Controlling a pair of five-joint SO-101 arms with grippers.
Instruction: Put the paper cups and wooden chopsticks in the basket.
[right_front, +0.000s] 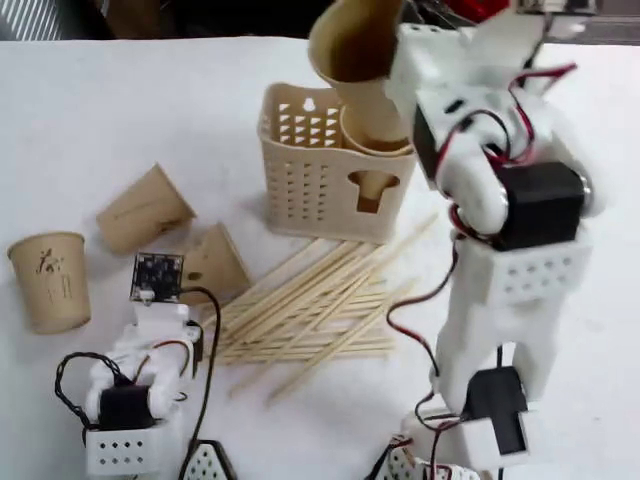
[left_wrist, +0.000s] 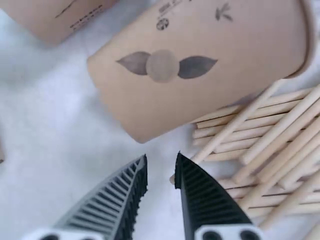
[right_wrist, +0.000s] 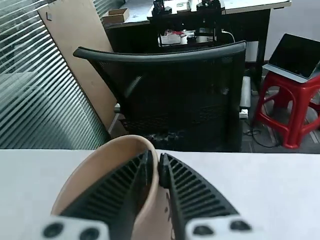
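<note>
My right gripper (right_wrist: 159, 162) is shut on the rim of a brown paper cup (right_wrist: 105, 170). It holds that cup (right_front: 352, 48) tilted in the air above the cream basket (right_front: 320, 185). A second cup (right_front: 378, 128) stands inside the basket. My left gripper (left_wrist: 160, 167) hangs low over the table, its fingers a little apart with nothing between them. Just ahead of it a cup (left_wrist: 200, 65) lies on its side, touching the pile of wooden chopsticks (left_wrist: 270, 150). The chopsticks (right_front: 320, 305) lie spread in front of the basket.
Another cup (right_front: 145, 207) lies on its side at the left, and one (right_front: 50, 280) lies on its side near the left edge. A third (right_front: 215, 262) lies by the chopsticks. The white table (right_front: 100, 110) is bare at the back left.
</note>
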